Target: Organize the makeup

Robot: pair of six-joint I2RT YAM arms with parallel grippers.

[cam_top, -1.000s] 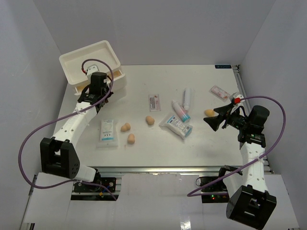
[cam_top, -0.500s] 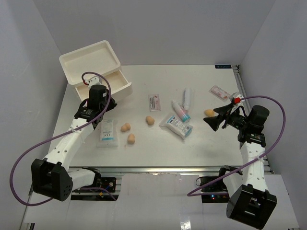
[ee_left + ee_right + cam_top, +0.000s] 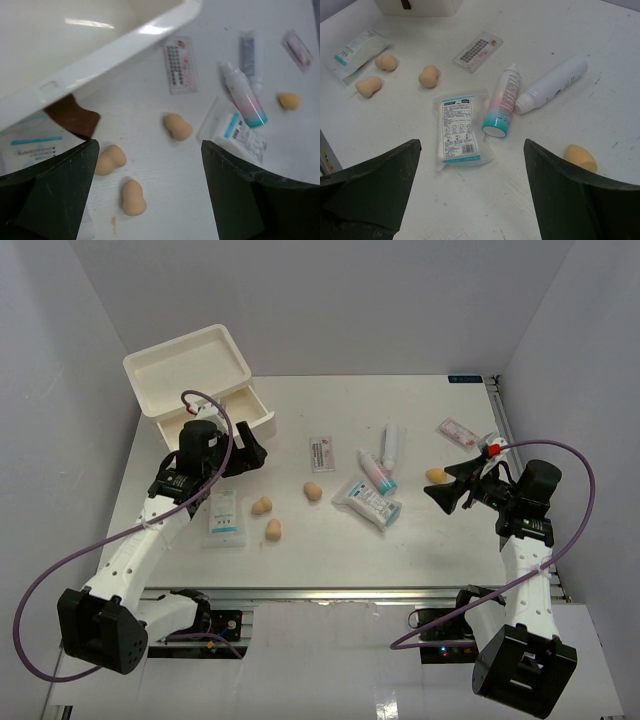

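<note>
The makeup lies scattered on the white table. Three tan sponges (image 3: pixel 262 505) (image 3: pixel 273 529) (image 3: pixel 313 490) sit left of centre, and one more (image 3: pixel 436 475) lies near my right gripper (image 3: pixel 445 490). Two tubes (image 3: pixel 375 470) (image 3: pixel 390 443) lie beside a sachet (image 3: pixel 367 502). Another sachet (image 3: pixel 224 515) is at the left. Pink-white packets (image 3: pixel 323 453) (image 3: pixel 458 431) lie further back. My left gripper (image 3: pixel 252 452) hangs open and empty by the pulled-out drawer (image 3: pixel 250 420), above the sponges (image 3: pixel 133 197). My right gripper (image 3: pixel 472 195) is open over bare table, near the sachet (image 3: pixel 457 127).
The white drawer box (image 3: pixel 190 370) stands at the back left, with its drawer front (image 3: pixel 100 55) and brown handle (image 3: pixel 72 116) close to my left fingers. White walls enclose the table on three sides.
The drawer has slid out of the box. My left gripper went from shut at the drawer front to open, and swung away to the right. The right arm stayed still.
</note>
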